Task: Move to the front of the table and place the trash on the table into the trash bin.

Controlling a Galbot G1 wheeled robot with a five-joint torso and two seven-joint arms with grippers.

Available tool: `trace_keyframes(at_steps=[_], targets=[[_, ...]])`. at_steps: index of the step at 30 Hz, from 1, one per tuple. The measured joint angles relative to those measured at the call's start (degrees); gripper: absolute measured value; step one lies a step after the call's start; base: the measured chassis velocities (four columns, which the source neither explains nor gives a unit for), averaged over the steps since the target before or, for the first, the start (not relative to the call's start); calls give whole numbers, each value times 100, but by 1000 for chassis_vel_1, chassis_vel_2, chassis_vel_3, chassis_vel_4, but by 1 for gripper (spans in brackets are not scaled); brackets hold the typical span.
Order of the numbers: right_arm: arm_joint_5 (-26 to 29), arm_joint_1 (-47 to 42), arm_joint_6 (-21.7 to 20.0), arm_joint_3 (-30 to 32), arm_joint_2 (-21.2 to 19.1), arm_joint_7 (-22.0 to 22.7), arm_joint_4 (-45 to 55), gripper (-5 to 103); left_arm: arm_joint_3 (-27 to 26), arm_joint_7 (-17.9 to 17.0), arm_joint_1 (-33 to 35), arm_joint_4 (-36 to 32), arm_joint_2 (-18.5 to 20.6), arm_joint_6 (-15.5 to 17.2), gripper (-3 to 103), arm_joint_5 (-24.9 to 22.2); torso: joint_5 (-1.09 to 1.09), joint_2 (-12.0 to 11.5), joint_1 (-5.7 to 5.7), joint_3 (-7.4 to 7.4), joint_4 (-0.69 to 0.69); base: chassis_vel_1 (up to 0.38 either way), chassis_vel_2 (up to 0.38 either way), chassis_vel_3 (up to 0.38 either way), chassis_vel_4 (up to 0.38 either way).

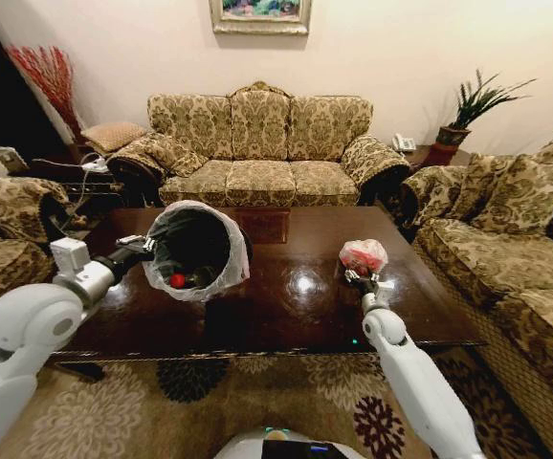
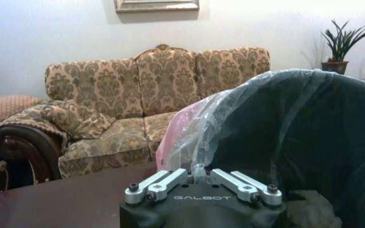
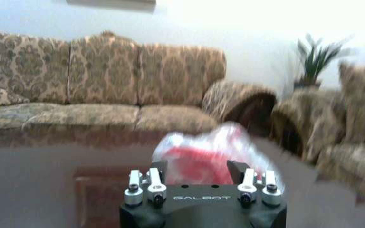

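Observation:
The trash bin [image 1: 196, 247], lined with a whitish bag, is tipped over the left part of the dark glossy table [image 1: 296, 308], its mouth facing me. My left gripper [image 1: 141, 251] is shut on its rim; the left wrist view shows the bin [image 2: 296, 133] right beyond the gripper [image 2: 198, 178]. A small round red object [image 1: 176, 280] and a small bottle [image 1: 200, 278] lie inside. A pink-white knotted bag [image 1: 364, 254] sits on the table's right part. My right gripper [image 1: 358, 277] is open right at its near side; in the right wrist view the bag [image 3: 208, 152] sits between the spread fingers [image 3: 159, 169].
A patterned sofa [image 1: 257, 143] stands behind the table, another sofa [image 1: 516, 239] to the right, and an armchair [image 1: 9, 220] to the left. A potted plant [image 1: 468, 110] stands in the back right corner. A floral rug [image 1: 257, 402] lies before the table.

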Motion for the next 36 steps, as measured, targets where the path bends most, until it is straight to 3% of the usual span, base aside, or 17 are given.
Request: trace_keyframes(at_steps=[3, 4, 7, 10, 15, 22, 25, 26, 28, 29, 36], targets=[[100, 239, -12, -27, -116, -53, -174, 75, 33, -1, -27, 6, 21, -13, 0, 0, 0, 0, 0, 0, -1, 0, 0, 0, 0], [100, 239, -12, -27, -116, -53, -174, 75, 33, -1, -27, 6, 21, -13, 0, 0, 0, 0, 0, 0, -1, 0, 0, 0, 0], [308, 663, -27, -232, -149, -143, -638, 91, 68, -4, -39, -14, 7, -16, 0, -1, 3, -1, 1, 1, 1, 0, 0, 0, 0], [274, 983, -28, -315, -121, -188, -998, 99, 76, -3, -39, -27, 8, -17, 0, -5, 0, 0, 1, 0, 1, 0, 0, 0, 0], [51, 1375, -44, -355, -39, -218, -1524, 100, 83, 2, -42, -9, 31, -28, 0, -12, 1, 0, 1, 1, 1, 0, 0, 0, 0], [187, 1630, -187, -374, 40, -279, -2057, 101, 86, 6, -43, 7, 37, -69, 0, -15, 0, 0, 1, 0, 0, 0, 0, 0, 0], [390, 1657, -281, -383, 61, -322, -2127, 86, 86, 9, -44, 26, 48, -84, 0, -17, 0, 0, 1, 0, 0, 0, 0, 0, 0], [390, 1657, -281, -383, 61, -322, -2127, 86, 86, 9, -44, 26, 48, -84, 0, -17, 0, 0, 1, 0, 0, 0, 0, 0, 0], [492, 1665, -304, -383, 76, -350, -2174, 75, 86, 9, -47, 28, 63, -87, 0, -21, 0, 0, 1, 0, 0, 0, 0, 0, 0], [492, 1665, -304, -383, 76, -350, -2174, 75, 86, 9, -47, 28, 63, -87, 0, -21, 0, 0, 1, 0, 0, 0, 0, 0, 0], [619, 1650, -317, -365, 64, -349, -2156, 47, 82, 10, -48, 36, 66, -93, 0, -27, 2, 0, 1, 0, 0, 0, 0, 0, 0]])
